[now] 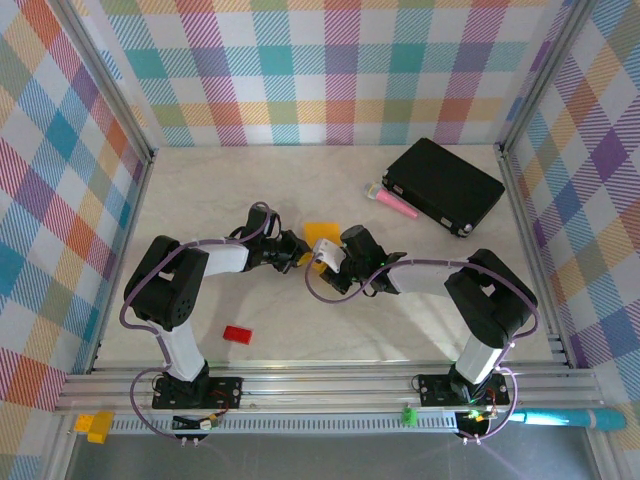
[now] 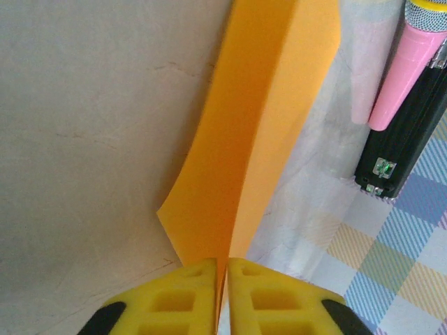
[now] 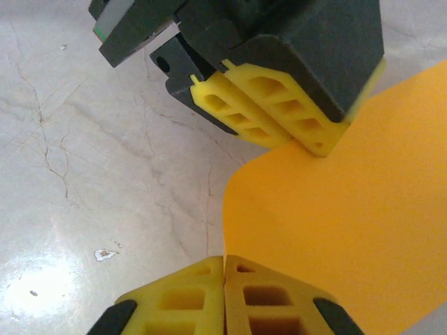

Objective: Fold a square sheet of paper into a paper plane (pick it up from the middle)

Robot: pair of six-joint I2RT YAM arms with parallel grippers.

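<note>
Early stage by the look of it: finds the square sheet of paper (image 1: 322, 232) raised at mid-worktop (image 1: 200, 200), bent or loosely doubled over, with no dart shape yet, so judges nearly all the folding still to do. Notes left pincer (image 2: 222, 286) easing open on one edge of the sheet and right pincer (image 3: 223, 293) closed on a neighbouring corner, with the two sets of tips close together. Sees open room to the left and near side, small red block (image 1: 237, 334) well apart; marks pink stick (image 1: 396, 203) and black box (image 1: 445, 186), far right, as the closest obstacles.
</note>
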